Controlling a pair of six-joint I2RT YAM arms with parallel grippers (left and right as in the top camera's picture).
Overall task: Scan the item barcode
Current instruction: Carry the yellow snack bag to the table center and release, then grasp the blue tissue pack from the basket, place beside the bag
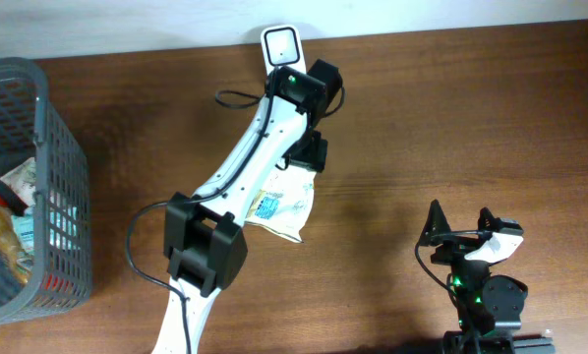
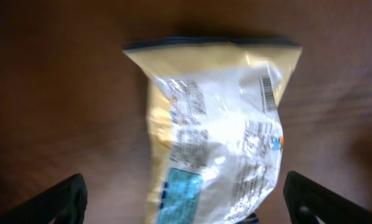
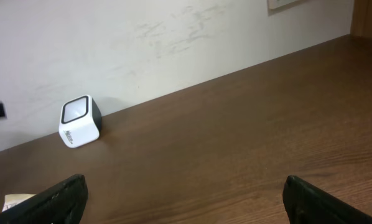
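Observation:
A pale yellow and silver snack bag [image 1: 286, 205] lies flat on the brown table, its printed back facing up. The barcode [image 2: 270, 93] shows near the bag's upper right corner in the left wrist view. My left gripper [image 1: 308, 155] hovers over the bag's far end, open. Its fingers [image 2: 61, 202] stand wide on either side of the bag [image 2: 214, 143] without touching it. The white scanner [image 1: 280, 45] stands at the table's far edge, just beyond the left wrist. My right gripper [image 1: 460, 218] is open and empty at the front right, and its view shows the scanner [image 3: 80, 121] far off.
A grey mesh basket [image 1: 60, 147] holding several more packets stands at the left edge. A black cable [image 1: 137, 246] loops beside the left arm's elbow. The wall runs along the table's far side.

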